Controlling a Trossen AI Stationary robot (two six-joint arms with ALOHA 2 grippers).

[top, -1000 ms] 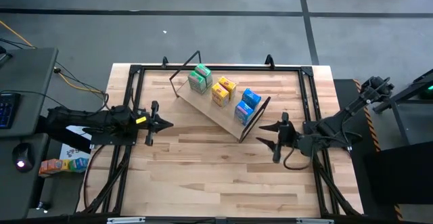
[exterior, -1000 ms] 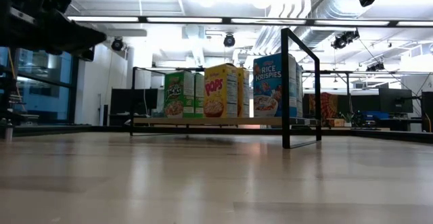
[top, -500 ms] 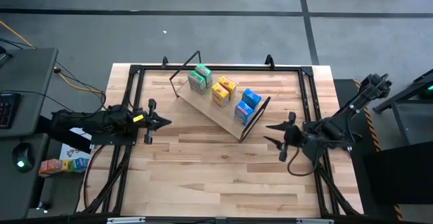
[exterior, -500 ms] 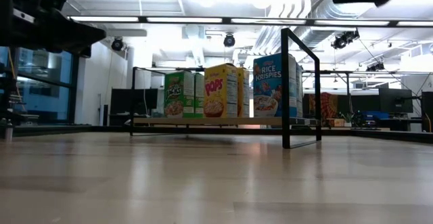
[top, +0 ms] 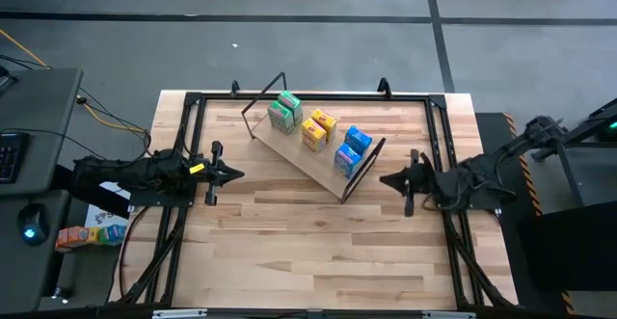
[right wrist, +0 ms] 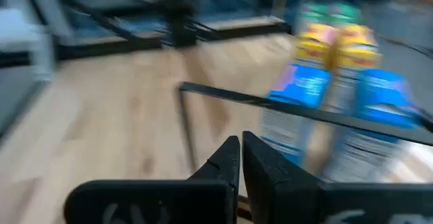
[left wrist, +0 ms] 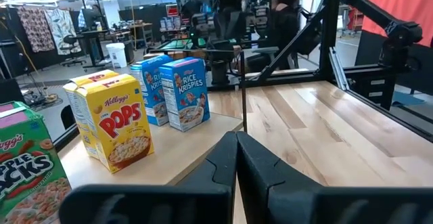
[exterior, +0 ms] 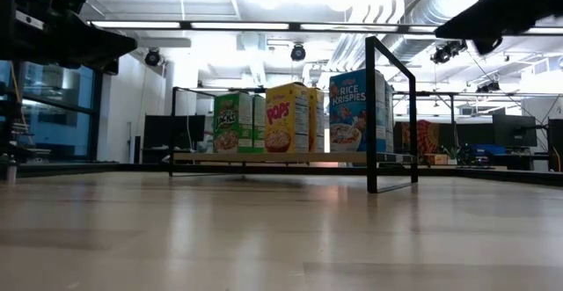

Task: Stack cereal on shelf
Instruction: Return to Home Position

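The right gripper [top: 388, 177] had pulled back rightward — pinched together now — while the left gripper [top: 236, 174], likewise closed, stayed put; cereal [top: 318, 129] sat unmoved on the shelf [top: 289, 151].

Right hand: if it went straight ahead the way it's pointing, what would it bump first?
The right hand would probably hit the shelf's black wire leg first, with the blue cereal boxes just behind it. Depth is hard to judge.

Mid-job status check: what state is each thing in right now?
Shelf: standing, loaded.
Green boxes: upright on shelf, paired.
Yellow boxes: upright on shelf, paired.
Blue boxes: upright on shelf, paired.
Left gripper: jaws shut, empty.
Right gripper: jaws shut, empty.
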